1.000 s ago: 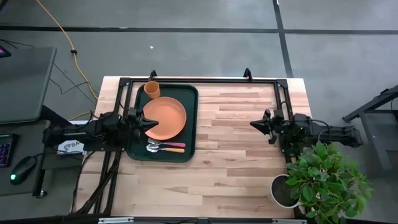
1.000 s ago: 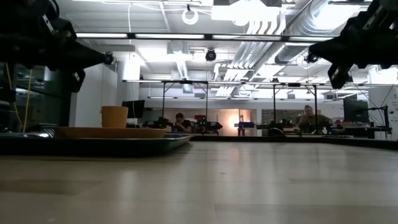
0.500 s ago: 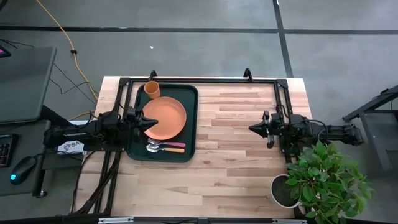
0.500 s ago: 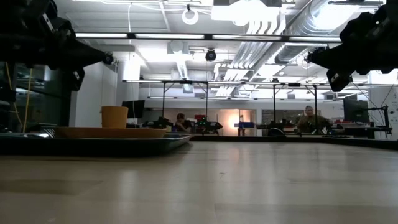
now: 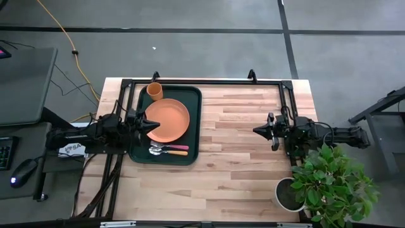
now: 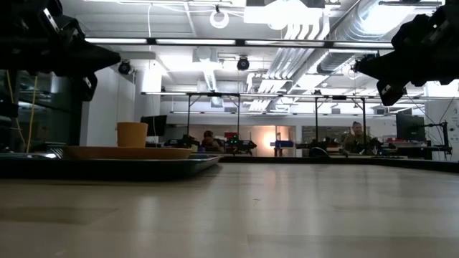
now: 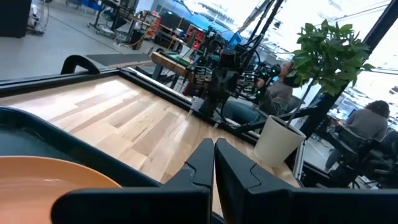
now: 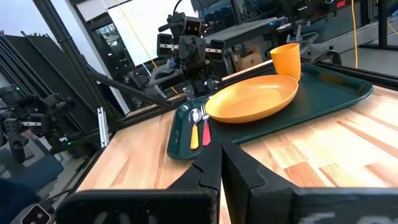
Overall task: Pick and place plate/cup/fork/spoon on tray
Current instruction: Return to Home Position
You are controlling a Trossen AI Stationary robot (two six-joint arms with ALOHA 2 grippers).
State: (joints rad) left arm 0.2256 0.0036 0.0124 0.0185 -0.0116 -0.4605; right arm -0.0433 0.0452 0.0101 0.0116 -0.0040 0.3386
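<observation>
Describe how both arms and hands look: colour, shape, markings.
Left arm and right arm: matte black, blocky joints. Left hand and right hand: two black angular fingers each, tapering to a wedge. White label on the left arm; text unreadable.

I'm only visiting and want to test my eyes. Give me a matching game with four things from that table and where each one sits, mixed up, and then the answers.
Things:
1. cup
2. plate
3. spoon
4. potted plant

Places:
A. lying on the tray, right beside the fork
B. on the bare table, off the tray
C. standing upright in a corner of the tray
D. filling the middle of the tray

Pairs: 1-C, 2-D, 3-A, 4-B.
</observation>
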